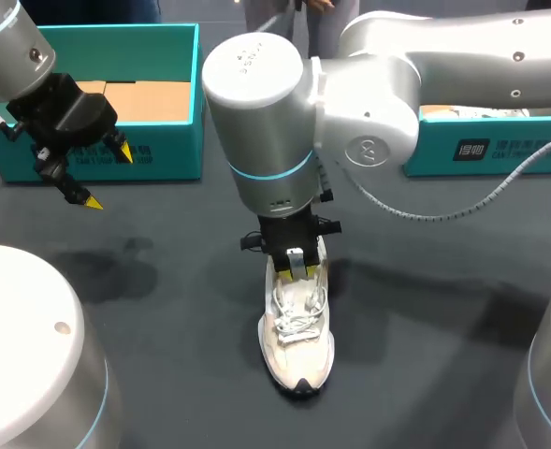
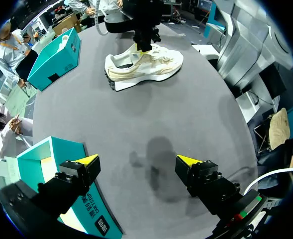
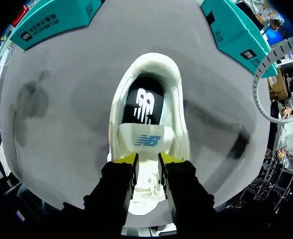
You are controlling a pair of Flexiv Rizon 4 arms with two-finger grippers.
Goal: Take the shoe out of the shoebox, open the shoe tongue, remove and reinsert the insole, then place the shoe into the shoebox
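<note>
Now, shoe [image 1: 297, 337] upright, toe toward me, heel away.

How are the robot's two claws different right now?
The left gripper has its fingers wide apart; the right gripper has them close together, pinching the tongue of the shoe. The left gripper holds nothing and hangs above the table near a teal box; the right gripper is down on the shoe. Both have yellow tips.
</note>
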